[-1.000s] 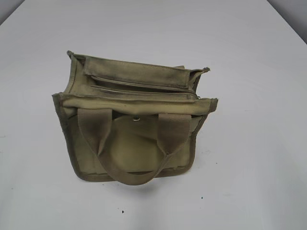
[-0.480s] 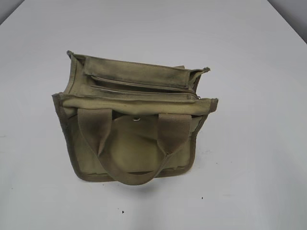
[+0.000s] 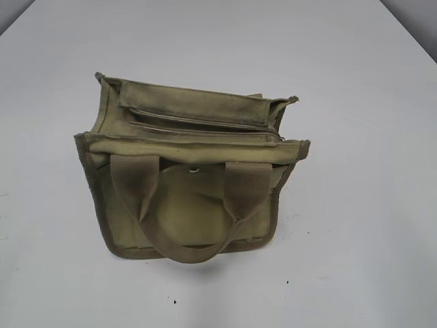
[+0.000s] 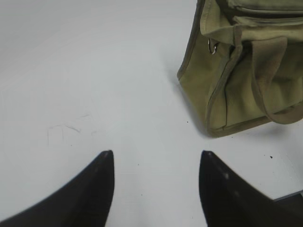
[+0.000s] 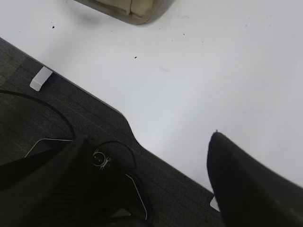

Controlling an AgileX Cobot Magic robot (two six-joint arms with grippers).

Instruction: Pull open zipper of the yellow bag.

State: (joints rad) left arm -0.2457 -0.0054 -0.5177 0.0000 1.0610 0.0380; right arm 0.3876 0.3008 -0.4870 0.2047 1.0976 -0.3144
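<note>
The yellow bag [image 3: 188, 171] stands on the white table [image 3: 355, 225], its two webbing handles hanging down the near face. The zipper [image 3: 205, 131] runs along its top, and a small silver pull tab [image 3: 281, 139] sits at the right end. Neither gripper shows in the exterior view. In the left wrist view my left gripper [image 4: 156, 158] is open over bare table, with the bag [image 4: 236, 85] ahead and to the right, apart from it. My right gripper [image 5: 147, 142] is open and holds nothing, near the table's edge. Only a bag corner [image 5: 130, 9] shows at the top of that view.
A small round metal stud [image 3: 195, 169] sits on the bag's near face between the handles. In the right wrist view the table edge [image 5: 118, 113] runs diagonally, with dark carpet and cables [image 5: 57, 118] below it. White table surrounds the bag on all sides.
</note>
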